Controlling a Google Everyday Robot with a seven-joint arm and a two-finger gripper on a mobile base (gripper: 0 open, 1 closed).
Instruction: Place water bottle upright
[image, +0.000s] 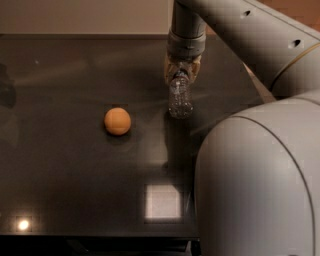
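The water bottle (179, 98) is a small clear ribbed bottle, held almost upright over the dark table (75, 175), right of centre. My gripper (181, 71) reaches down from above and is shut on the bottle's top part. The cap is hidden between the fingers. The bottle's base is at or just above the table surface; I cannot tell whether it touches.
An orange ball (117, 121) lies on the table to the left of the bottle. My arm's large grey body (260, 185) fills the lower right and hides that part of the table. A bright square reflection (162, 201) sits near the front edge.
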